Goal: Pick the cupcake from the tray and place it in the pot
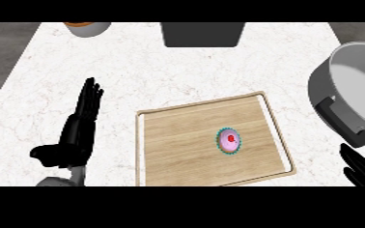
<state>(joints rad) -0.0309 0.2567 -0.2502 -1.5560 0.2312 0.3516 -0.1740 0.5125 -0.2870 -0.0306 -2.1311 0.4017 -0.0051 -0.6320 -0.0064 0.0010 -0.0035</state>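
Observation:
A cupcake (229, 141) with pink icing, a red dot on top and a teal wrapper stands on the wooden tray (178, 145), right of its middle. The grey pot (341, 84) sits at the right edge of the view, only partly showing, with a dark handle toward the tray. My left hand (77, 130) rests open at the left of the tray, fingers straight and pointing away from me. Only the fingers of my right hand (351, 163) show at the lower right corner, below the pot and apart from the cupcake.
A dark grey container (203, 34) stands at the back centre of the white marble counter (143, 63). A grey bowl with an orange thing inside (87, 28) sits at the back left.

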